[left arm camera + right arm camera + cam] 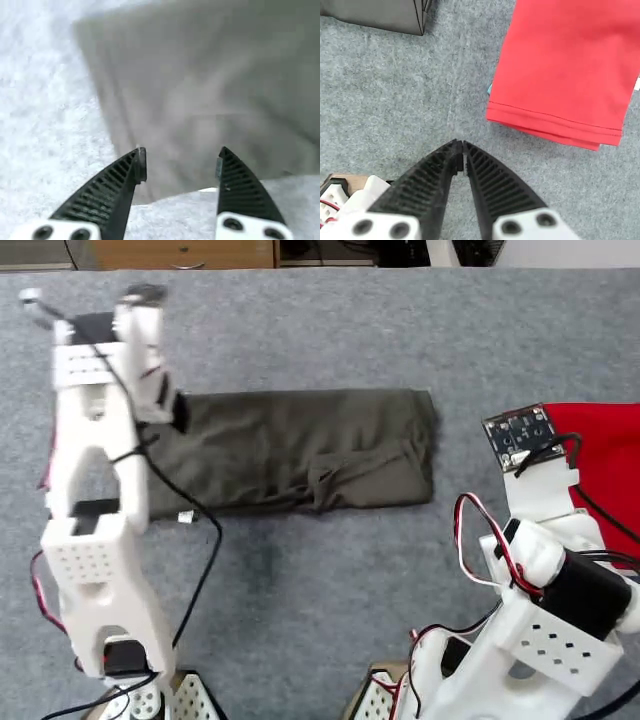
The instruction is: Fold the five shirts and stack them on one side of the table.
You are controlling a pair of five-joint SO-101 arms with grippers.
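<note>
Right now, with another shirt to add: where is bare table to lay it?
Bare table: the far strip beyond the olive shirt, and the near stretch between that shirt and the arm bases. Crowded: the shirt's left end, under the open left tool, and the right edge, with the red shirt and right arm.

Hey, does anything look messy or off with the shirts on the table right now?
The green shirt is folded into a long strip, but a bunched crease puckers the cloth near one long edge, and a small white tag pokes out at the end near the left gripper. The red shirt lies flat.
</note>
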